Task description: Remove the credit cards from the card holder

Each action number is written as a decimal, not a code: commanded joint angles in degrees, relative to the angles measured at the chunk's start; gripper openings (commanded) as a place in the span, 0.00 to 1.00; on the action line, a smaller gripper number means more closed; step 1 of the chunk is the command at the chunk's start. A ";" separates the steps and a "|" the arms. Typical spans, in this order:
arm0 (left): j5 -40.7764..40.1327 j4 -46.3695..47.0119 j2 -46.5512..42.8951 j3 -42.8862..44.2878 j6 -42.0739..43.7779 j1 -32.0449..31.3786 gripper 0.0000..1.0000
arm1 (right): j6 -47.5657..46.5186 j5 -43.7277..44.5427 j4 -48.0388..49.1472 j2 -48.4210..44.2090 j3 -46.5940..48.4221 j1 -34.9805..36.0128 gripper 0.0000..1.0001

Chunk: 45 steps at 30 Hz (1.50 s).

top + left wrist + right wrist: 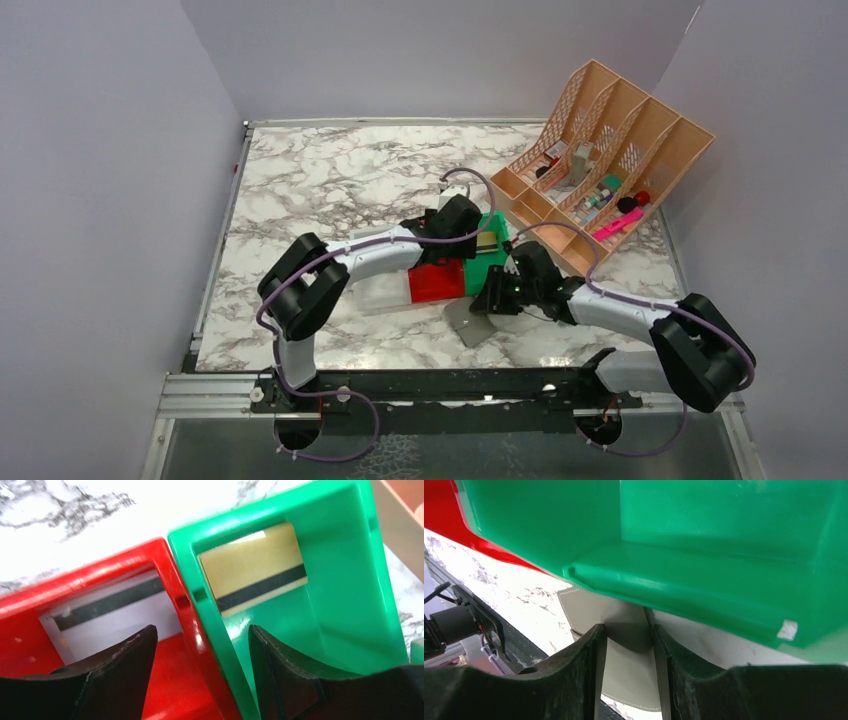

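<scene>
Right claw (pixel 628 630): nearest thing in my right wrist view, bottom centre. The jaws are part open over a grey panel of the card holder (pixel 629 680).

Table (pixel 330 180): marble-look top that fills most of the overhead view.

Rack (pixel 640 140): tan slotted organiser in the upper right of the overhead view, not my problem.

Bins: the green bin (pixel 345 580) takes the right half of the left wrist view and the red bin (pixel 100 575) the lower left, side walls touching.

Left claw (pixel 200 635): bottom of that same view, over the shared wall, jaws wide with nothing between them.

Card holder: lower centre of the overhead view, just below the bins. Looks soft, floppy and light to me, so I'd grip a panel edge and not the fold. Can't tell if any card is left inside.

Cards: the gold card (pixel 250 567) lies flat in the green bin, upper centre, and the white card (pixel 120 625) lies flat in the red bin, left. Both have a dark stripe. My guess is they're thin, stiff, slick and nearly weightless. Lying flat they give the jaws nothing to bite, so I'd go for a short edge, maybe nudged against a wall.
</scene>
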 commanded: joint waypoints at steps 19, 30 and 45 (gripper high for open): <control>1.43 -2.90 8.58 13.74 11.36 8.90 0.69 | -0.98 -2.88 5.36 14.04 6.88 0.07 0.43; 5.99 -4.69 8.49 16.01 17.78 9.61 0.73 | -4.51 -1.23 0.27 8.91 5.57 0.07 0.44; 11.42 -5.42 -11.91 1.92 11.47 9.61 0.85 | -12.24 23.99 -15.65 2.94 19.68 -0.53 0.48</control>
